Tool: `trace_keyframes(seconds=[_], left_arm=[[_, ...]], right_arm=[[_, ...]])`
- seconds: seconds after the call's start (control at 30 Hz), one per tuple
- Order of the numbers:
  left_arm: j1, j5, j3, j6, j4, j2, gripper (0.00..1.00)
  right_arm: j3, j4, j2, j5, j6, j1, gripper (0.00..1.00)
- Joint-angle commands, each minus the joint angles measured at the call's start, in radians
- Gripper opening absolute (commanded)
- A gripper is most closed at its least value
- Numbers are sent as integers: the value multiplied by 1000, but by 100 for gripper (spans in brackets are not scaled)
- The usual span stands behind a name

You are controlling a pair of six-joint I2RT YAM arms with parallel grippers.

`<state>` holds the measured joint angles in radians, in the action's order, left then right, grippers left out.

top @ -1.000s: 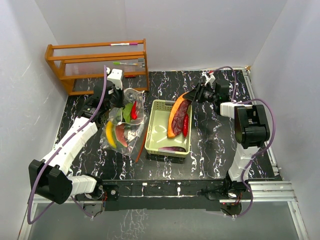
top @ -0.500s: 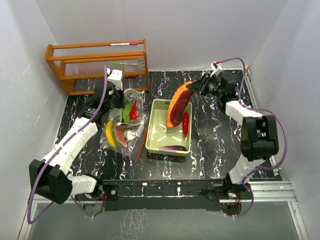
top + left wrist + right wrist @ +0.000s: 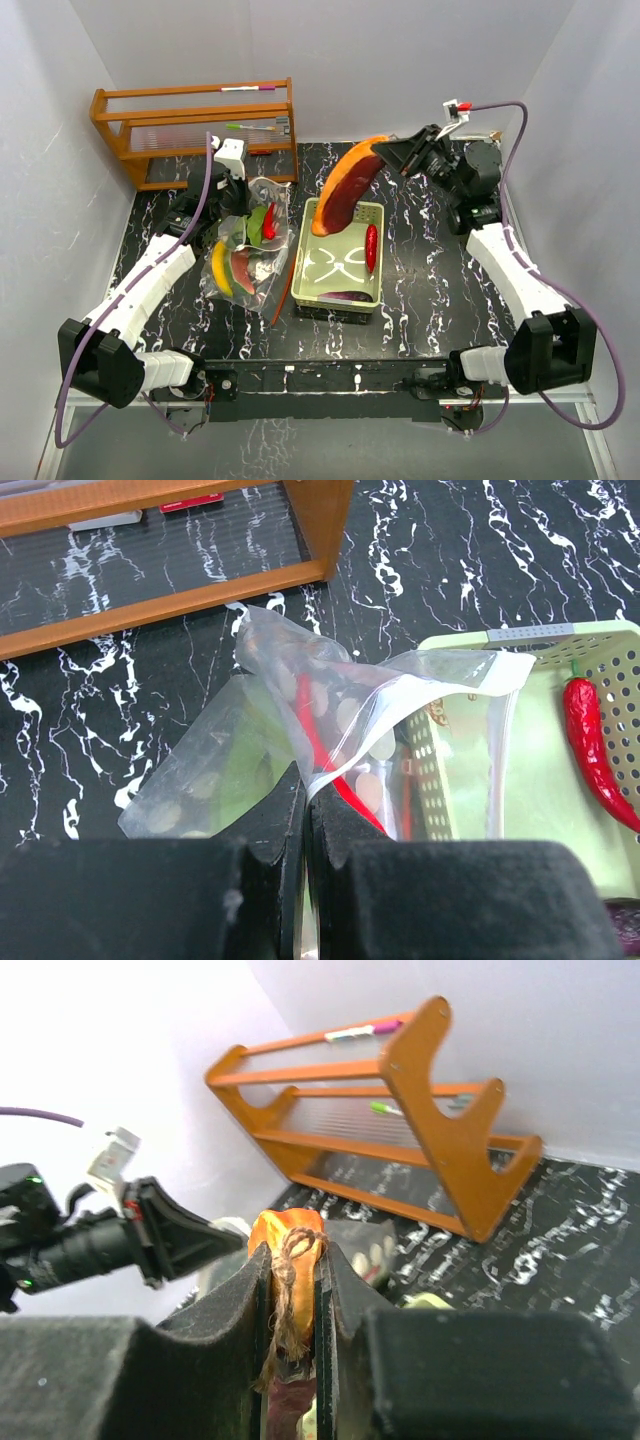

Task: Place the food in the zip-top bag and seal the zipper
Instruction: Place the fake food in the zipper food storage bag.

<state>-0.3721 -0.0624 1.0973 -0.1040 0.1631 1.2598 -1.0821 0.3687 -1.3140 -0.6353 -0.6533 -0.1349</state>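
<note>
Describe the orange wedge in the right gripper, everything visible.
The orange wedge is a long curved slice, orange rind outside, dark red face, plastic-looking. The right gripper has its jaws shut on the brown fibrous stem at its upper end. It hangs tilted, lower end over the far-left corner of the pale green basket; contact there cannot be told.

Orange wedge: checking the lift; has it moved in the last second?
Yes: the orange wedge, in the right gripper, rose from inside the basket toward its far rim.
</note>
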Motion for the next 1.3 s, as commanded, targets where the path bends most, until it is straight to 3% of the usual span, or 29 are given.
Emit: trace_keyframes(seconds=[0.0, 0.23, 0.67, 0.93, 1.27], left_arm=[[-3, 36, 22, -23, -36, -30, 0], [-2, 47, -3, -31, -43, -55, 0], [-11, 57, -27, -35, -58, -83, 0], [-20, 51, -27, -33, -53, -88, 0], [-38, 55, -20, -33, -46, -83, 0]], right_arm=[[8, 83, 71, 202, -31, -138, 8], [32, 206, 97, 485, 70, -375, 8], [78, 425, -52, 941, 403, -733, 8], [86, 713, -194, 1246, 784, -923, 8], [62, 1144, -405, 1361, 1258, -1004, 8]])
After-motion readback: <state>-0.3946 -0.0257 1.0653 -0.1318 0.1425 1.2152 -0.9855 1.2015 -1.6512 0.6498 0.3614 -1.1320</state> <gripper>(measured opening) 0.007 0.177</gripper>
